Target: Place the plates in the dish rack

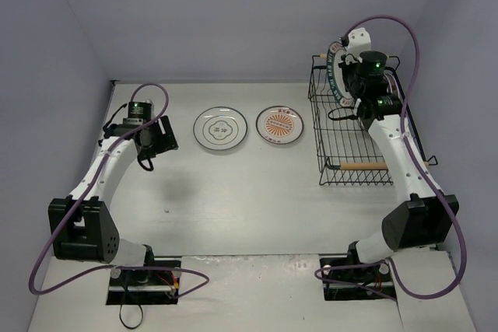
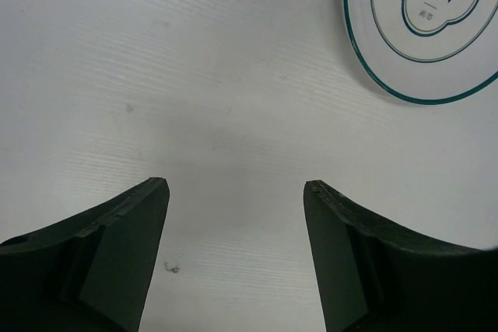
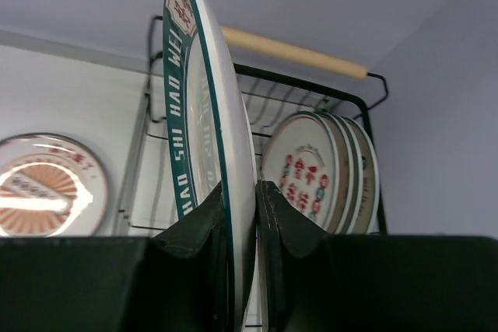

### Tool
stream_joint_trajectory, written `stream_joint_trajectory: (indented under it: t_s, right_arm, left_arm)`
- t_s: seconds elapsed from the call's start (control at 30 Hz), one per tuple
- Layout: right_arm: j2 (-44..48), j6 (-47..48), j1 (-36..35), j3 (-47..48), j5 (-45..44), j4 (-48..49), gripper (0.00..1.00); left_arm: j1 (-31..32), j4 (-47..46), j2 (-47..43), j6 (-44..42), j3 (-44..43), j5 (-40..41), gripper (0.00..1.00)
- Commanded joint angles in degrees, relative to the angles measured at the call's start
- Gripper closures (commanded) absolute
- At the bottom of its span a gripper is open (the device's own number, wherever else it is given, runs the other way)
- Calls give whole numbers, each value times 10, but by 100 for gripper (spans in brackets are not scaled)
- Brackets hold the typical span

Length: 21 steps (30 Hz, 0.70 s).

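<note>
My right gripper [image 3: 240,192] is shut on the edge of a teal-rimmed plate [image 3: 204,122] and holds it upright over the far end of the black wire dish rack [image 1: 342,141]; the plate shows above the rack in the top view [image 1: 336,71]. Four plates, the front one with red characters [image 3: 311,172], stand on edge in the rack behind it. Two plates lie flat on the table: a white one with a thin teal ring [image 1: 220,128], also at the left wrist view's top right [image 2: 424,21], and an orange sunburst plate [image 1: 279,124]. My left gripper [image 2: 235,192] is open and empty over bare table, left of them.
The rack has a wooden handle at its near end [image 1: 364,166] and another at its far end [image 3: 292,50]. Purple walls close in the table at the back and sides. Purple cables loop from both arms.
</note>
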State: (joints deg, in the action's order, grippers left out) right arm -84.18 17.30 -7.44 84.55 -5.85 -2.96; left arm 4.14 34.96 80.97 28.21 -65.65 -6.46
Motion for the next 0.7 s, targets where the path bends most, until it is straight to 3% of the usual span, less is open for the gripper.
stream_joint_trajectory:
  t_s: [0.0, 0.67]
  right_arm:
    - [-28, 74, 20, 6, -79, 96, 100]
    - [-158, 75, 100, -3, -76, 140, 100]
  left_arm:
    - [1, 15, -27, -22, -12, 30, 30]
    - [1, 7, 4, -13, -25, 2, 29]
